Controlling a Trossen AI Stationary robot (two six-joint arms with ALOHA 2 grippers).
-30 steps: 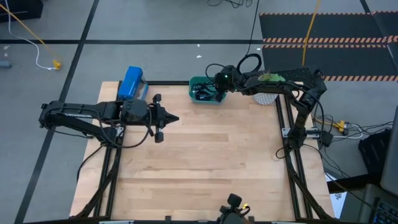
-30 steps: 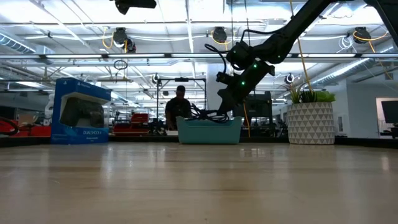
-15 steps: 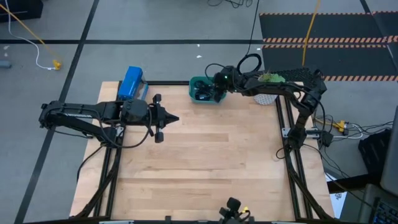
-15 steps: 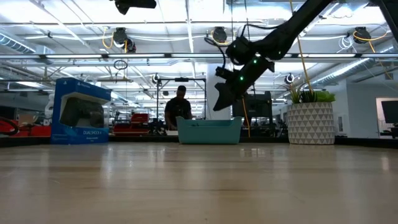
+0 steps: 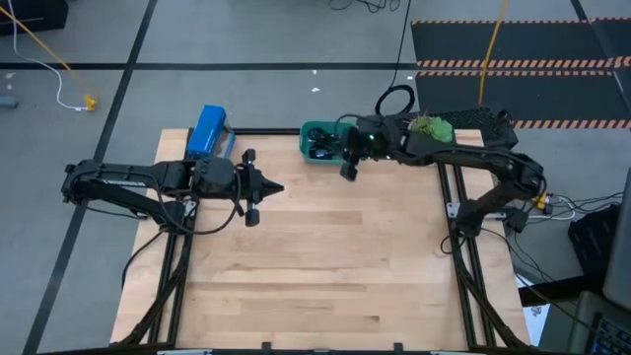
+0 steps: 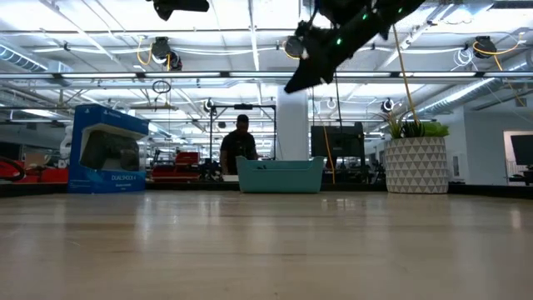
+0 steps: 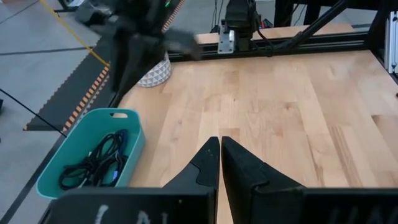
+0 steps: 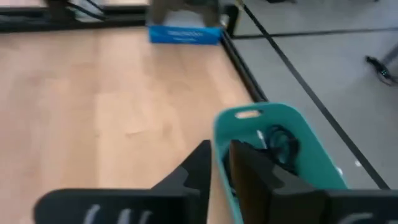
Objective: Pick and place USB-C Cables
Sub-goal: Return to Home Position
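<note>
- The right gripper (image 5: 347, 170) hangs in the air off the 5 o'clock corner of the bin (image 5: 305, 136). The low view shows it well above the rim. Its two dark, wedge-shaped fingers are drawn close together with only a thin slit between them, and they hold nothing.
- The left gripper (image 5: 280, 187) waits at the table's 9 o'clock side and points toward 3 o'clock. Its two fingers are pressed together and empty.
- One bin: teal plastic, smooth, rectangular with rounded corners and a slot handle. It stands at 12 o'clock on the table (image 5: 325, 266).
- The cables (image 7: 93, 165) lie inside the bin as one loose tangle of thin black strands with some blue showing. I cannot count them apart.
- One table: pale wood planks with visible grain, framed by black metal rails.
- One blue cardboard box (image 5: 209, 131) stands at the 11 o'clock corner.
- One potted plant (image 6: 415, 165), at 1 o'clock, sits in a white pot with a diamond-patterned surface and has green leaves.
- One person (image 6: 240, 146) stands in the room beyond the bin.
</note>
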